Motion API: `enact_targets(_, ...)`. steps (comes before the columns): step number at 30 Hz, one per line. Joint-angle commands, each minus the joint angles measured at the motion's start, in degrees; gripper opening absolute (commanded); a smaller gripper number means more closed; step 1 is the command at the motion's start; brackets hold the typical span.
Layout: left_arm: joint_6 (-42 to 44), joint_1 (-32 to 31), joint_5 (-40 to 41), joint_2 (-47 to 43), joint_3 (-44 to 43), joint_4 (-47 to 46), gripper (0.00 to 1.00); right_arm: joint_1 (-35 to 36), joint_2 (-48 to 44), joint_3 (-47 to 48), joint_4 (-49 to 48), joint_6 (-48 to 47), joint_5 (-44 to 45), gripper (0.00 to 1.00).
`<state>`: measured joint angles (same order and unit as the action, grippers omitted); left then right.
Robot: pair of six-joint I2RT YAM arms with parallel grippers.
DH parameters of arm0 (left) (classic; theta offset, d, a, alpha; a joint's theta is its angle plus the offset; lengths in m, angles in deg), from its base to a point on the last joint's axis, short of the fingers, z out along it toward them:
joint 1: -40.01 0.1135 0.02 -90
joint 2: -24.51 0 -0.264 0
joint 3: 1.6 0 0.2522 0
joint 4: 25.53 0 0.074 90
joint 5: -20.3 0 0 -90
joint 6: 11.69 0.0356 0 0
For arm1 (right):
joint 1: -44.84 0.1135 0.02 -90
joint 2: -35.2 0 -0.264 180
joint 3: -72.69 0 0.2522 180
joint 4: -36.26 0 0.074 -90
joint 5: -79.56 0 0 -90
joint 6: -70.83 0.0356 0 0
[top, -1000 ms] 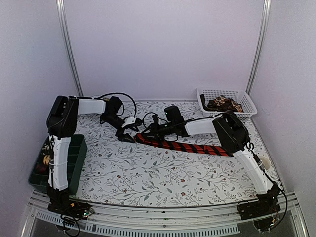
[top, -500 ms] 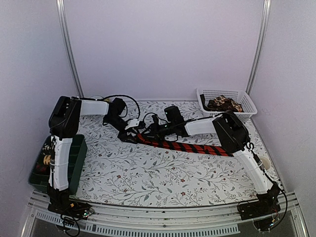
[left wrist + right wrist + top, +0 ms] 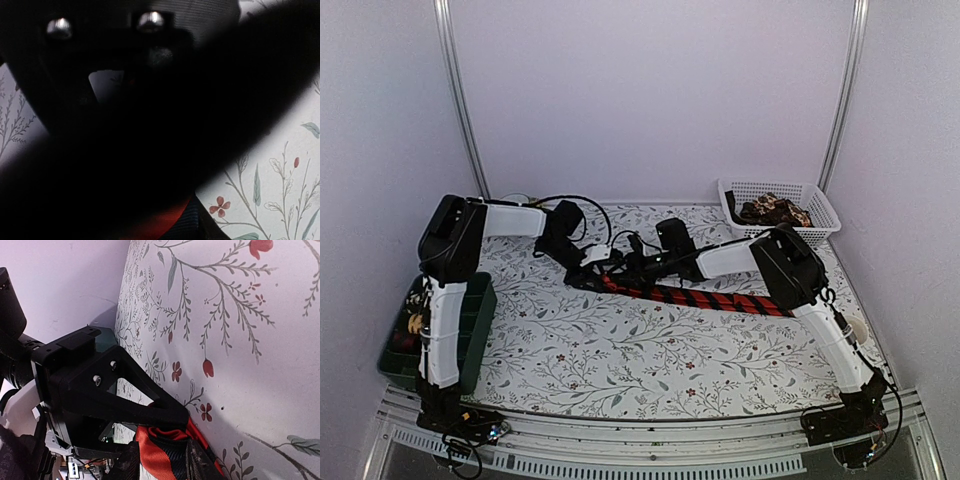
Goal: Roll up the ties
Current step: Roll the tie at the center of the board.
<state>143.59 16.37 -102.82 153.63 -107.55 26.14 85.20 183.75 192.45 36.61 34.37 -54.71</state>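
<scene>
**Item 1. Bench** (image 3: 620,350): covered with a pale cloth printed with leafy sprigs and small red flowers. We list it first as the carrier of everything below.

**Item 2. Left arm** (image 3: 440,330) and **right arm** (image 3: 820,330): white and black. Each rises from its base at the near edge and bends inward, so both wrists meet over the far middle of the bench.

**Item 3. Green bin** (image 3: 475,320): dark, at the near left edge, partly behind the left arm. Its contents are too small for us to name.

**Item 4. White basket** (image 3: 810,190): lattice-walled, in the far right corner, holding a heap of brown-patterned ties (image 3: 775,210).

**Item 5. Red striped tie** (image 3: 710,298): red with black diagonal stripes. It lies flat on the bench from beneath the right arm's elbow leftward to the two wrists, where its left end is bunched into a small fold.

**Item 6. Right end effector** (image 3: 164,452): fingers drawn in narrowly on that fold, one on either side, with red cloth pinched between them (seen plainly in the right wrist view).

**Item 7. Left end effector** (image 3: 590,274): set against the same end of the tie from the left, with one black fingertip touching the fold. Its own camera is largely dark and shows only a scrap of red cloth at the bottom edge and some of the printed bench cloth at the sides. Its jaws stand partly open; we cannot tell whether it has hold.
</scene>
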Motion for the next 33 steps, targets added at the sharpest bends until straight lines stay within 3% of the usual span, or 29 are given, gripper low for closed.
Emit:
enact_targets(1, -9.57, -3.15, 2.95, -0.85, 4.13, 3.26, 0.37, 0.13, -4.59, -6.18, 6.45, -2.77, 1.84, 0.33)
enact_targets(10, -26.95, -8.83, 10.45, -9.56, 19.21, -7.58, 0.48, 0.34, -10.37, -11.67, 10.0, -7.3, 4.01, 0.34)
enact_targets(13, -31.13, -9.85, 11.56, -9.86, 20.63, -8.53, 0.59, 0.74, -12.57, -14.63, 9.91, -8.57, 4.63, 0.34)
enact_targets(15, -33.6, -9.98, 15.03, -11.12, 22.97, -11.54, 0.73, 0.84, -13.4, -17.08, 8.62, -8.63, 4.59, 0.34)
enact_targets(19, -34.57, -9.68, 18.61, -13.58, 25.68, -14.71, 0.86, 1.04, -17.55, -20.29, 7.15, -8.86, 4.11, 0.34)
enact_targets(27, -31.19, -8.97, 16.17, -14.8, 22.42, -14.83, 0.9, 1.44, -20.14, -21.16, 6.61, -10.04, 3.48, 0.37)
enact_targets(29, -30.88, -9.1, 14.02, -14.7, 21.36, -13.81, 0.99, 1.42, -20.8, -21.3, 6.39, -10.03, 3.49, 0.38)
enact_targets(33, -30.97, -9.53, 11.07, -15.33, 21.52, -14.31, 1.0, 1.39, -21.66, -21.27, 6.24, -9.88, 3.53, 0.38)
